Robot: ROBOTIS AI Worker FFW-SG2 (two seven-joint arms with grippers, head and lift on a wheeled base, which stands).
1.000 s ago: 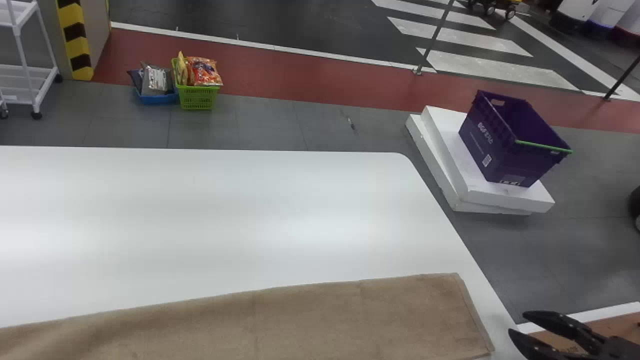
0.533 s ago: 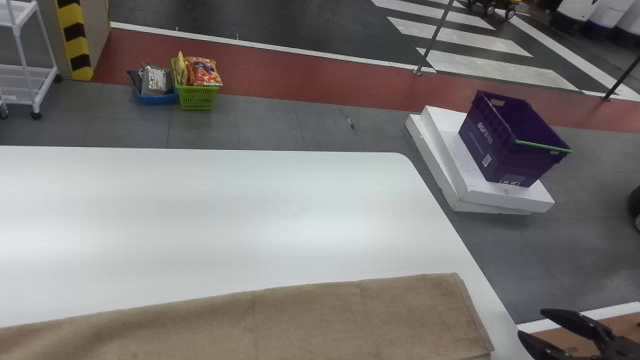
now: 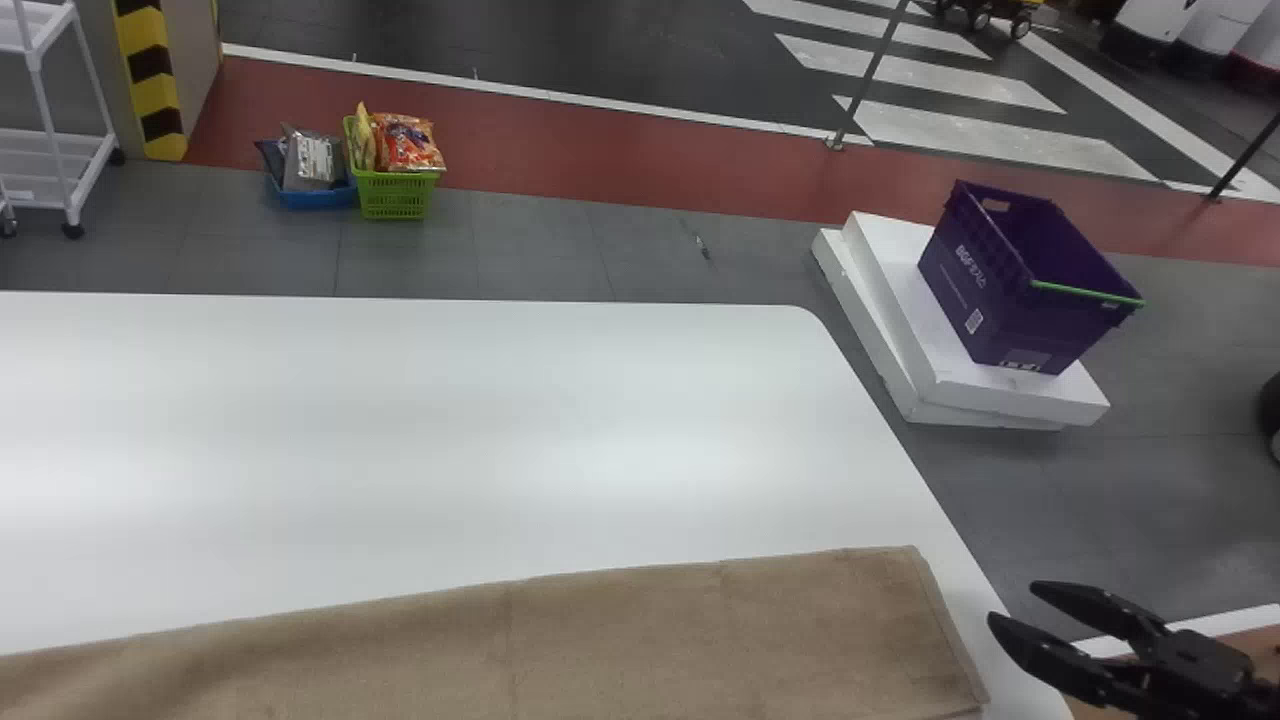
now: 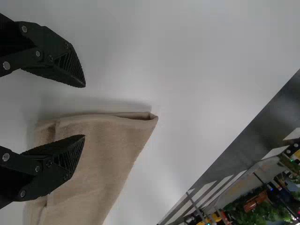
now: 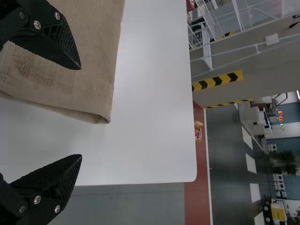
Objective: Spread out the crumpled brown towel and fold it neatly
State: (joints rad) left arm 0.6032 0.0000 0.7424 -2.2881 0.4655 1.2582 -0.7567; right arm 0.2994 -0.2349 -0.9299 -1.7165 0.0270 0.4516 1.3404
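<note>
Evidently, we find the right gripper (image 3: 1011, 602) farther forward and left than before, spread wide and empty, just beside the right edge of the one white table (image 3: 500, 430); the single brown towel (image 3: 620, 640) lies unchanged along its near side. We count two grippers, the left gripper (image 4: 85, 110) moderately open, gripping nothing, and one purple crate (image 3: 985, 290).

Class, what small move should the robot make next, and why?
Probably ease the right tool in toward the right end of the towel to grip it for folding: the towel lies as a long strip, and that tool is open, holding nothing, near that end.
</note>
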